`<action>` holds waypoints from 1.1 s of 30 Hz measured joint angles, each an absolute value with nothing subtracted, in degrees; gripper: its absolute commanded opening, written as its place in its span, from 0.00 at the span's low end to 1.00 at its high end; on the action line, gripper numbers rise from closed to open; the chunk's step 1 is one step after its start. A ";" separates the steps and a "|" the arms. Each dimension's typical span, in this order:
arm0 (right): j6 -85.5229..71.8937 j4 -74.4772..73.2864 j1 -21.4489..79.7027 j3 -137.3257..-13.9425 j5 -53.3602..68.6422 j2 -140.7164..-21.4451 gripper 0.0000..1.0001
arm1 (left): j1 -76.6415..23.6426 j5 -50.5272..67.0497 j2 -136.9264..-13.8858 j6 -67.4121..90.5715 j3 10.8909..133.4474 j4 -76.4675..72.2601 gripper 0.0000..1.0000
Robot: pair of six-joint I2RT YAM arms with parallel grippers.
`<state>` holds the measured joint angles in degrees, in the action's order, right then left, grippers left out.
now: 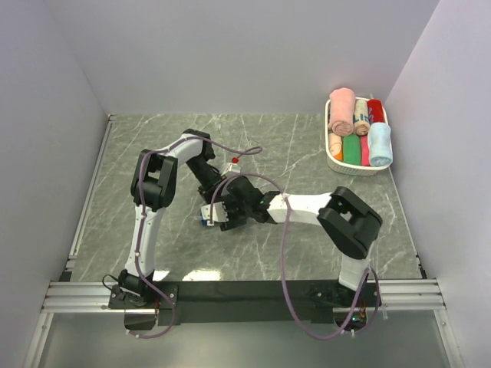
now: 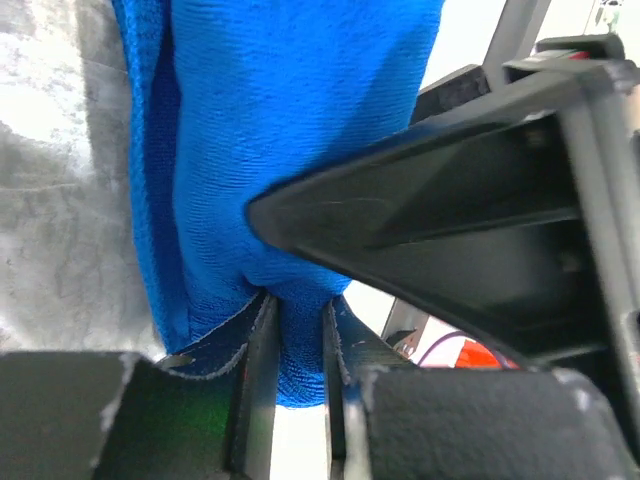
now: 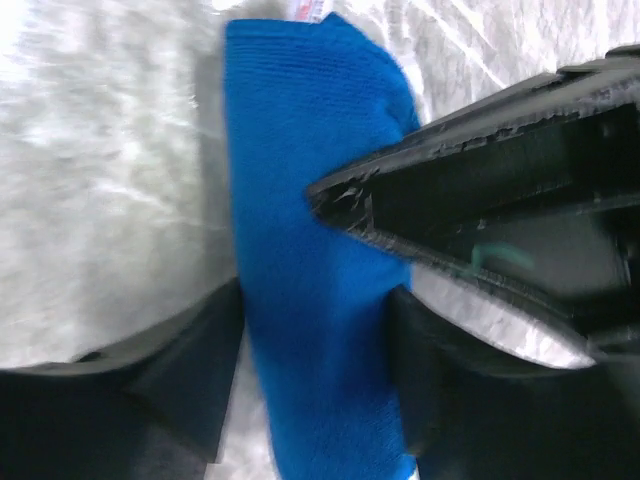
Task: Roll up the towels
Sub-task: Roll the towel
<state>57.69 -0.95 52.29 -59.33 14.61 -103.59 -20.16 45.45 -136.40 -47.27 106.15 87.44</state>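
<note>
— Top view?
— The royal blue towel (image 1: 205,219) shows half hidden left of centre on the table (image 1: 153,146); the pale sky blue towel (image 1: 380,144) lies rolled in the basket (image 1: 354,170), upper right.
— Left wrist?
— The left gripper (image 2: 298,335) pinches a fold of the royal blue towel, bottom centre.
— Right wrist?
— The right gripper (image 3: 315,340) straddles the royal blue towel, lower centre; whether it squeezes, I cannot tell.

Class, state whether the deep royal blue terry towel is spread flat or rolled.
Rolled: the royal blue towel forms a narrow compact bundle, grey marble table showing beside it.

Matt, nubby terry-cloth towel (image 3: 300,200)
</note>
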 measured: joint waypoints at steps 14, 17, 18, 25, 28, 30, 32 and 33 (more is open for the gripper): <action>58.67 -22.02 49.06 -76.51 23.90 -111.26 0.00 | -13.10 48.25 -126.78 -44.62 95.24 75.42 0.53; 57.49 -25.69 48.71 -79.09 26.11 -112.68 0.00 | -10.55 49.39 -122.80 -43.00 90.52 71.13 0.53; 57.23 -26.57 48.62 -79.64 26.61 -112.97 0.00 | -9.56 49.63 -121.60 -42.46 88.95 69.43 0.54; 54.89 -32.27 47.09 -84.18 31.11 -115.85 0.00 | 4.14 52.75 -107.98 -37.43 75.57 55.16 0.57; 53.32 -35.27 46.11 -87.66 33.15 -118.21 0.00 | 7.90 53.10 -99.92 -37.41 70.35 50.19 0.59; 52.07 -37.54 45.25 -90.21 34.70 -119.85 0.00 | 7.84 53.19 -92.86 -38.06 65.56 47.66 0.60; 50.92 -39.79 44.56 -92.86 36.27 -121.73 0.00 | 6.83 52.99 -84.68 -39.24 60.03 45.15 0.60; 50.13 -40.99 44.18 -94.48 37.15 -122.80 0.00 | 5.98 52.42 -80.62 -40.14 57.25 44.12 0.61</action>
